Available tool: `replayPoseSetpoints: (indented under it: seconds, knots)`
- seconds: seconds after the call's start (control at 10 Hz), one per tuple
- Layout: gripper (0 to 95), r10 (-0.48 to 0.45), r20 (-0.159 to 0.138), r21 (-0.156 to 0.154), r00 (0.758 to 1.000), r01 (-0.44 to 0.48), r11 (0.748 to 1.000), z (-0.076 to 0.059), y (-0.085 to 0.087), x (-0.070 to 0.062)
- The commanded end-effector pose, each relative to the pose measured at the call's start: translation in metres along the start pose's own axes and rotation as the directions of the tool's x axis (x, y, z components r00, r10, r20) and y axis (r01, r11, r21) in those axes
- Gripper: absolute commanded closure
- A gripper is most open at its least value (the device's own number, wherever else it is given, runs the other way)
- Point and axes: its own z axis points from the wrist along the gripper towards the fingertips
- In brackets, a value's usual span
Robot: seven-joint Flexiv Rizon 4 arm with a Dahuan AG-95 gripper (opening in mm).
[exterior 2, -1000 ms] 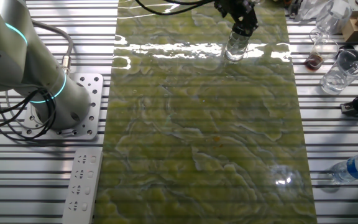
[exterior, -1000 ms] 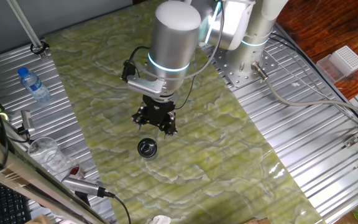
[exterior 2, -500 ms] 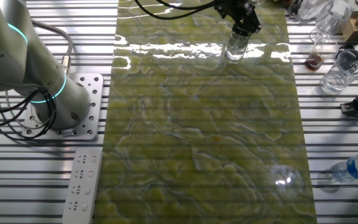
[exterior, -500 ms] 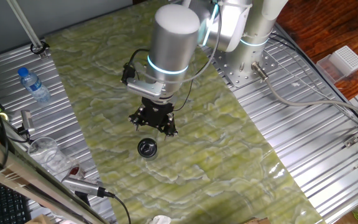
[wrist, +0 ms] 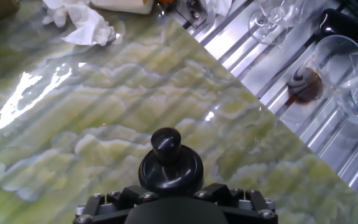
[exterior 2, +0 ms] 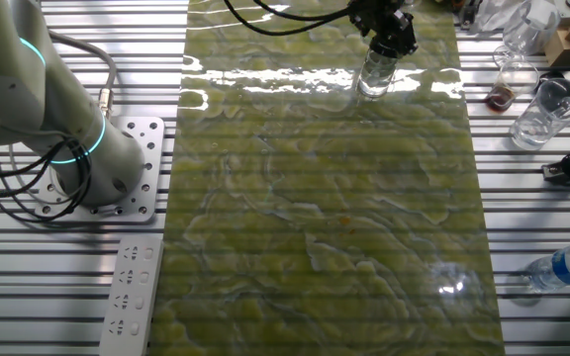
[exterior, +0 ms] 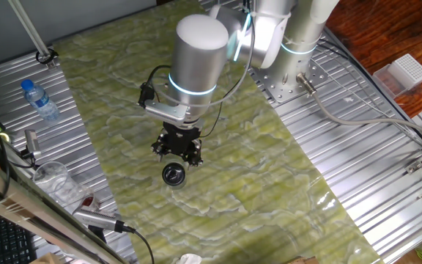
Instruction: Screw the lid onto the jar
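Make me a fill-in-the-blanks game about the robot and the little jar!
1. The lid on the jar is colored ____.
2. The gripper hangs right ____ the jar.
3. The jar stands on a mat colored ____.
4. The bottle on the metal table has a ____ cap.

Missing words: black; above; green; blue

— Bright everywhere? Any glare?
— Bright and even, with white glare bands on the glossy green marbled mat point(exterior 2: 315, 198) near its far edge, plus a big white patch point(wrist: 33, 93) in the hand view.
— Sharp?
— Sharp in both fixed views; slightly soft on the round black glossy lid point(wrist: 169, 169) close to the lens. Only faint shadows.
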Motion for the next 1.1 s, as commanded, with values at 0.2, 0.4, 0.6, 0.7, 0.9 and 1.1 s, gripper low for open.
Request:
replayPoseSetpoints:
  seconds: [0.2,0.4,0.6,0.7,0.9,1.1]
  knots:
    - [0.0,0.0,0.002,-0.001,1.0,0.0,1.0,0.005,-0.003,-0.005]
    - [0.0,0.0,0.004,-0.001,1.0,0.0,1.0,0.011,-0.003,-0.007]
    - [0.0,-0.002,0.004,-0.001,1.0,0.002,1.0,0.016,-0.003,-0.005]
    - [0.0,-0.005,0.003,-0.001,1.0,0.005,1.0,0.018,-0.002,-0.004]
    - [0.0,-0.006,0.004,-0.001,1.0,0.006,1.0,0.022,-0.002,-0.002]
    - [0.0,-0.005,0.005,-0.002,1.0,0.006,1.0,0.026,-0.001,0.0]
